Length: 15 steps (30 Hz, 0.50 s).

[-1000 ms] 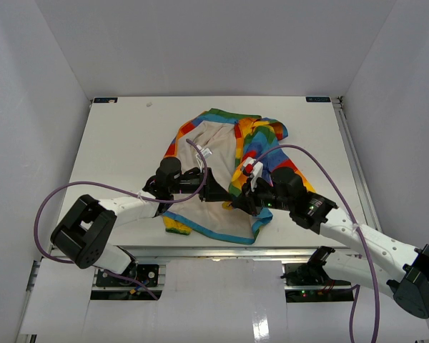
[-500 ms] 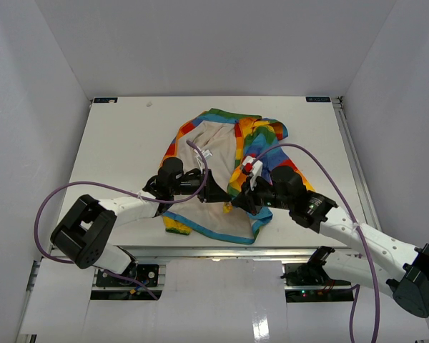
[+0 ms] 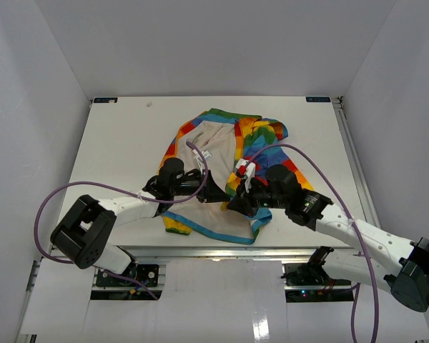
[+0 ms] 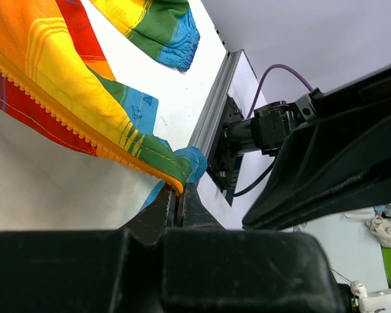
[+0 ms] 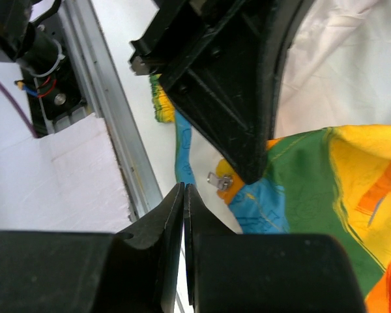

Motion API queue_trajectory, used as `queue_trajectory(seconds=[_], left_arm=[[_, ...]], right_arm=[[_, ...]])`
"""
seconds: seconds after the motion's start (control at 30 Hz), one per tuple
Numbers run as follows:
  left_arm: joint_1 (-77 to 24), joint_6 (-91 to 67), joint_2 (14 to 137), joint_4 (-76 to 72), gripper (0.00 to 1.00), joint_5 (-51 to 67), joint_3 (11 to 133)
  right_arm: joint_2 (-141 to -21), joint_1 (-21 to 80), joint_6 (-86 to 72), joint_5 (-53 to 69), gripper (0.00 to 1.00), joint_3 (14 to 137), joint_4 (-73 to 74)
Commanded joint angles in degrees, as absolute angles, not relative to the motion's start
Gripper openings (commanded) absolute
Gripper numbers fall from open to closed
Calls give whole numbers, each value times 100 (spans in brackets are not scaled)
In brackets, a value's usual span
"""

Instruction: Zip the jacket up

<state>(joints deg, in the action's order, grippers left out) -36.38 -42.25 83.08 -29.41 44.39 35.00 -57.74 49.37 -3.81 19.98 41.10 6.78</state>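
The jacket (image 3: 214, 153) lies open mid-counter (image 3: 129, 143), cream lining up, rainbow stripes around it, light-blue hem nearest the arms; the left gripper (image 4: 180, 195) pinches the orange-zippered hem corner; the right gripper (image 5: 184, 190) is closed, empty.

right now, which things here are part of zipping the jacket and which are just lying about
For the job: jacket, zip pull, left gripper, right gripper.
Lying about: nothing loose that shows; only the table and purple cables.
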Motion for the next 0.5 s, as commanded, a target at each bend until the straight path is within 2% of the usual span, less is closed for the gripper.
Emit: queue_trajectory(seconds=[0.0, 0.2, 0.47], left_arm=[[-3612, -4038, 7904, -3161, 0, 4510, 3521], [-3612, -3856, 7313, -3986, 0, 4530, 3073], [-3621, -3841, 6777, -4682, 0, 4503, 2602]], right_arm=[[-5462, 5074, -393, 2133, 15, 3871, 431], [-4918, 5072, -756, 1361, 32, 3752, 73], [-5033, 5077, -747, 1224, 36, 3855, 70]])
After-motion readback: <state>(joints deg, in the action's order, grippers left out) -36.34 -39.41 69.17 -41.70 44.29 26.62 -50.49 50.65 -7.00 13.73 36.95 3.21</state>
